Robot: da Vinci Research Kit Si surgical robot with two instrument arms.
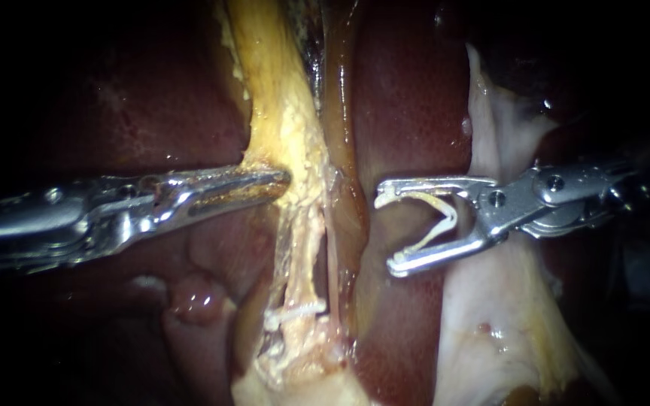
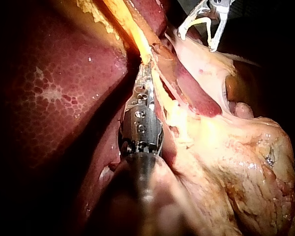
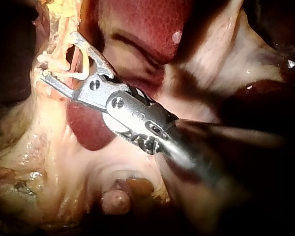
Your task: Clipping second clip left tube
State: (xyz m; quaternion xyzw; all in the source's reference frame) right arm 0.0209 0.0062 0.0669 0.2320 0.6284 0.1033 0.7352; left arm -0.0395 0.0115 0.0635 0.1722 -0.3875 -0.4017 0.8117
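- Background is taken up by dark red liver (image 1: 152, 98), wet and glossy; the edges of the field are lost in shadow.
- Left instrument (image 1: 283, 180) is seen entering level. Its jaws are clenched on the outer edge of the left tube (image 1: 283, 128), a yellow, fat-crusted strand that is drawn taut.
- Seated clip (image 1: 295, 310) is noted lower on the left tube, white and lying across it, well below the grasp.
- Right tube (image 1: 338, 113), amber and smooth, is seen just beside the left tube, between it and the right instrument.
- Right instrument (image 1: 387, 231) is held apart from both tubes. Its jaws stand wide yet are grasping a loaded clip (image 1: 434, 218), pale and V-shaped, with its mouth turned toward the tubes.
- Pale tissue (image 1: 490, 323) is draped behind and below the right shaft.
- Step is judged to be the approach; no second clip is on the tube yet.
- For a clean placement, tension on the left tube should be maintained.
- The clip's mouth should be worked past the right tube so that only the left tube is enclosed.
- The site is best chosen between the grasp and the seated clip, clear of the latter.
- Both clip legs should be sighted beyond the tube's far wall before closure.
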